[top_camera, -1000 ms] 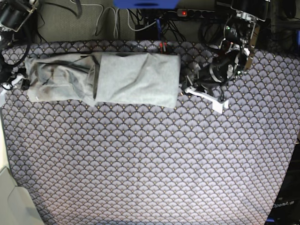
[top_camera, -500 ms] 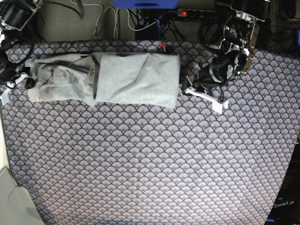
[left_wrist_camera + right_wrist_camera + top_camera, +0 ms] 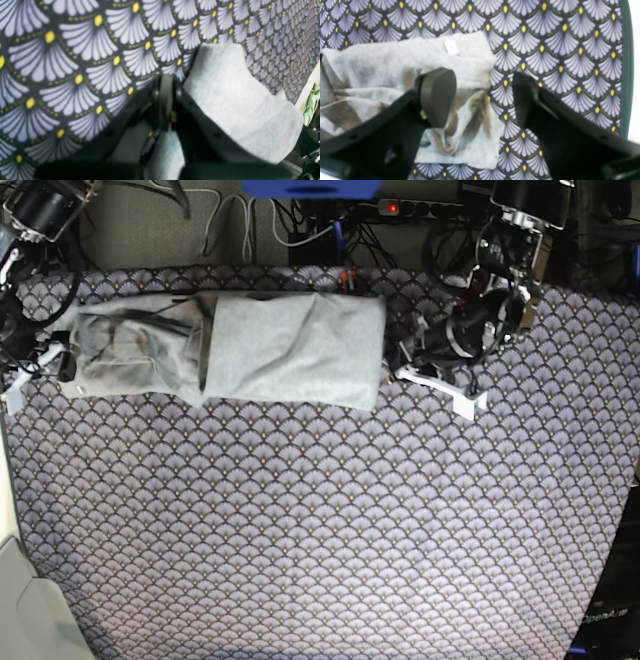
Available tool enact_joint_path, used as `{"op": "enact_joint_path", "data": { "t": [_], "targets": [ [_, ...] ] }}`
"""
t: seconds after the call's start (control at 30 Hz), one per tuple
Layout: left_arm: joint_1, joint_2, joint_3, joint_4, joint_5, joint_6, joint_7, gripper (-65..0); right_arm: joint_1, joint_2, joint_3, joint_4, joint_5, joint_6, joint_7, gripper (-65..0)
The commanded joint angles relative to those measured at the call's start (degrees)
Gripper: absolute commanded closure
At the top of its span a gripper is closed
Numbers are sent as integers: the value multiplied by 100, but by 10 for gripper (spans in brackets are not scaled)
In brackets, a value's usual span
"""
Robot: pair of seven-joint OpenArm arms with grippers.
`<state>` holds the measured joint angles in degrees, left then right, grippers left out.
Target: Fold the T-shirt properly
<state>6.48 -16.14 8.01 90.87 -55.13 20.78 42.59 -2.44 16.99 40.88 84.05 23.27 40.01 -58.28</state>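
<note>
We see a wide surface (image 3: 330,530) covered with a purple tablecloth of fan-scale pattern; it fills almost the whole base view. On it, toward 11 o'clock, lies the light grey cotton T-shirt (image 3: 290,350), folded into a long band. Its smoother part is nearer the middle, and its crumpled, darker part lies at the 9 o'clock end.

At 2 o'clock stands the left arm, and its black left gripper (image 3: 405,350) rests just beside the 3 o'clock edge of the T-shirt. In the left wrist view its jaws are pressed together, with grey cloth lying against them; we cannot tell if any cloth is caught between them.

At 9 o'clock the right gripper (image 3: 483,100) hovers at the crumpled end, its jaws spread wide and holding nothing. One finger (image 3: 437,96) is above the cloth, the other above the bare tablecloth. A small white label (image 3: 451,47) shows on the fabric.
</note>
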Motion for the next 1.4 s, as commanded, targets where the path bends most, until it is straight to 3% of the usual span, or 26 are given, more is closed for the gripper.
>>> {"op": "enact_joint_path", "data": {
  "t": [0.0, 0.23, 0.5, 0.8, 0.93, 1.1, 1.37],
  "targets": [
    [-81, -25, -32, 122, -73, -51, -43, -3, 46, 116, 48, 74, 78, -1, 136, -414],
    [-81, -43, -32, 139, -82, -51, -43, -3, 99, 274, 48, -752, 87, -1, 162, -414],
    [-81, -61, -32, 139, -82, -51, -43, -3, 37, 283, 48, -805, 87, -1, 444, -414],
    [-81, -78, -41, 148, -109, -51, -43, -3, -165, 28, 30, -796, 113, -1, 426, -397],
    [-55, -131, -190, 148, -135, -51, -8, -3, -174, -86, 30, -796, 113, -1, 417, -264],
    [24, -254, -621, 315, -144, -51, 18, -3, -174, -139, 22, -796, 113, -1, 417, 0],
    [341, -606, -981, 491, -153, -51, 18, -3, -165, -157, 48, -374, 113, -1, 74, 0]
  ]
}}
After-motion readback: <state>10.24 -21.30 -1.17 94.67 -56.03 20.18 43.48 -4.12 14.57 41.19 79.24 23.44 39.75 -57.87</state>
